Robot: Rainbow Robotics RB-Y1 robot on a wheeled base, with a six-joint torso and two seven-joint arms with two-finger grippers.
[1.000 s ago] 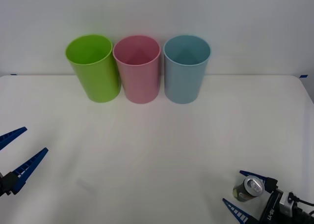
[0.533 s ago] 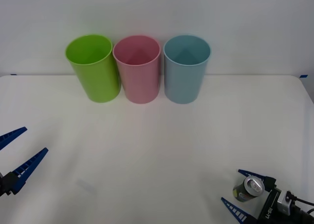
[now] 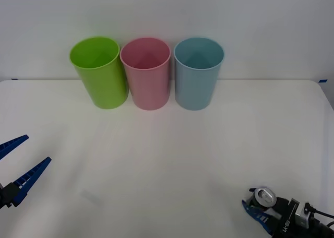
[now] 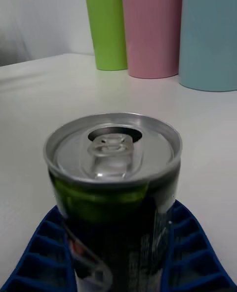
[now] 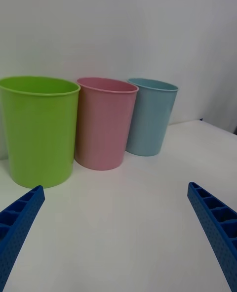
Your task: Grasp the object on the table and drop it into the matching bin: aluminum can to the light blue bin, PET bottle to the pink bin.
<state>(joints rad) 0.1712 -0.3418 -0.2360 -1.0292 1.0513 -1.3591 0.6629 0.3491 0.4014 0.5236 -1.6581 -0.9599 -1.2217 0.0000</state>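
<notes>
At the near right corner of the table [image 3: 172, 159], the aluminum can [image 3: 262, 197] is held upright between the blue ribbed fingers of the right gripper [image 3: 259, 209], which are closed against its sides. In the right wrist view the can [image 4: 113, 193] is seen close up: a silver top with a pull tab, a yellow-green band just below the rim, and a dark grey body with a red mark low on one side. White lettering runs down the body, but it cannot be read. A blue finger [image 4: 44, 252] is pressed to each side of the lower body.

Near the near left edge of the table, the left gripper [image 3: 14, 165] is held with its fingers spread wide and nothing between them.

Along the far edge of the table three tall plastic bins are lined up close together: the lime green bin [image 3: 99, 71] towards the left, the pink bin [image 3: 146, 72] in the middle, and the light blue bin [image 3: 198, 72] towards the right. Nothing is seen inside them from the front view. The can is well apart from all three.
</notes>
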